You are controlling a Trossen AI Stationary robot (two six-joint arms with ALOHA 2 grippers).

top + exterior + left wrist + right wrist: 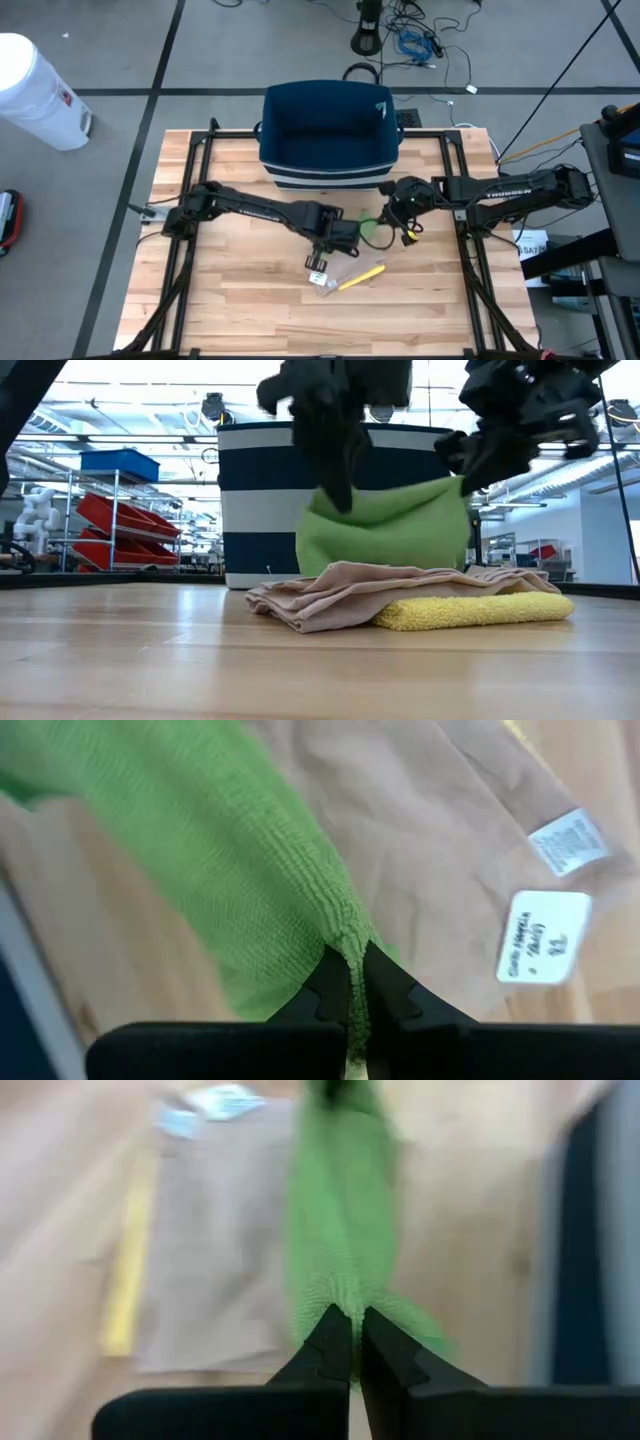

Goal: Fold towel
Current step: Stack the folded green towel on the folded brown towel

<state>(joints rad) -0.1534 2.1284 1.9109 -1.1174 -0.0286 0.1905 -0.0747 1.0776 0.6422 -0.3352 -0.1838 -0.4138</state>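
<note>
**Green towel lifted between both grippers, fold not yet made**

Item: green towel (385, 525). Location: held in the air just above desk centre, at 6 o'clock of the navy-and-white striped basket (328, 135). It hangs stretched between my two grippers.

Left gripper (348, 982): pinched tight on one edge of the green towel. Right gripper (347, 1338): likewise clamped on the opposite edge, at 3 o'clock of the left one.

Beneath: a tan towel (345, 595) lying folded over a yellow towel (475, 610) on the wooden desk (230, 290).

Progress: early, by my estimate. The cloth is picked up and spread; laying it flat, doubling it over and squaring the edges all remain. The tan and yellow pieces are already folded.

Writing: two white tags (545, 935) sit on the tan towel; dark print is present but illegible. The right arm carries white lettering, also unreadable.
</note>
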